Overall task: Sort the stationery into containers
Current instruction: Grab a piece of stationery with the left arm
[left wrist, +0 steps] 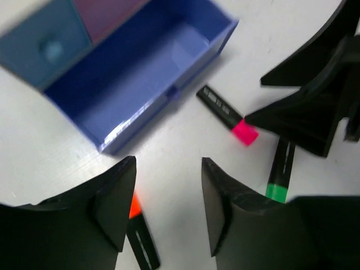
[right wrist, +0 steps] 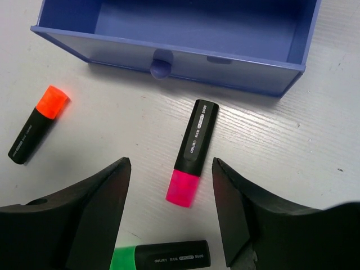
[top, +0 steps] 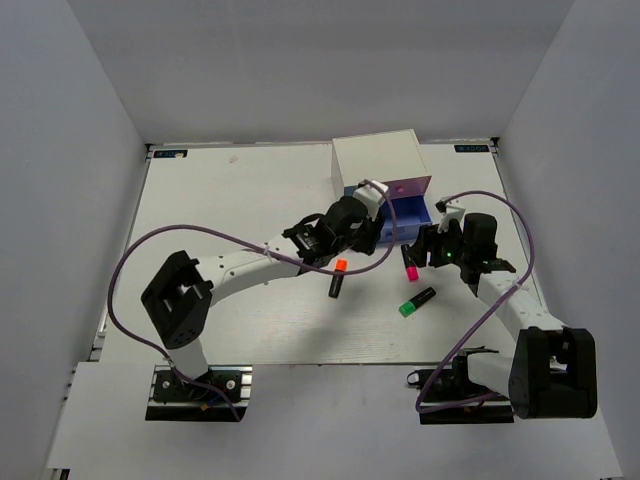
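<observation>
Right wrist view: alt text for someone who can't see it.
The right gripper hangs open over a pink-capped highlighter on the white table, before an open blue drawer. An orange-capped highlighter and a green-capped highlighter lie nearby.

Blue drawer [right wrist: 191, 62], black highlighters [right wrist: 197, 132]: orange cap [right wrist: 52, 101], pink cap [right wrist: 183, 188], green cap [right wrist: 121, 260].

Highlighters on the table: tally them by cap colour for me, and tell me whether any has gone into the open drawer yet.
Orange-capped highlighter: 1
Pink-capped highlighter: 1
Green-capped highlighter: 1
Total: 3 highlighters, all lying on the table outside the open blue drawer.
</observation>
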Robot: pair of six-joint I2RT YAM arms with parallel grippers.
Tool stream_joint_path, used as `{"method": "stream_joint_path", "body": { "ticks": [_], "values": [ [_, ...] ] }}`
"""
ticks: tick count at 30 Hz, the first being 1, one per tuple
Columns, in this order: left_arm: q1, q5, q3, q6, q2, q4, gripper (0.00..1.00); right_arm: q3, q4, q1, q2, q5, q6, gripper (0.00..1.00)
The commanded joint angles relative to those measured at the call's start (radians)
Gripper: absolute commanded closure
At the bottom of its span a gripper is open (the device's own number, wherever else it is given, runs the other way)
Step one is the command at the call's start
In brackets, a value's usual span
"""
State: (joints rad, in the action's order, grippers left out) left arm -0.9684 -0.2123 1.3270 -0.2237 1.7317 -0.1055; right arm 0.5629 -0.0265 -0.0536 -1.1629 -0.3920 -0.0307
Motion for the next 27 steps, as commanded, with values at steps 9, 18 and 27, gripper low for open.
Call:
{"method": "stream_joint_path", "body": {
  "ticks": [9,18,27],
  "values": [
    [0.004,-0.012,-0.239,-0.152,-0.127,-0.167,0.32,0.011,0.000,0.012,-0.032,-0.014,-0.023,0.33],
    [-0.016,-0.079,-0.083,-0.201,0.103,-0.304,0.36,0.022,0.017,0.012,-0.037,-0.015,-0.023,0.33],
    [-0.016,-0.164,-0.032,-0.241,0.178,-0.385,0.45,0.014,0.011,0.015,-0.035,-0.024,-0.011,0.32]
  ]
}}
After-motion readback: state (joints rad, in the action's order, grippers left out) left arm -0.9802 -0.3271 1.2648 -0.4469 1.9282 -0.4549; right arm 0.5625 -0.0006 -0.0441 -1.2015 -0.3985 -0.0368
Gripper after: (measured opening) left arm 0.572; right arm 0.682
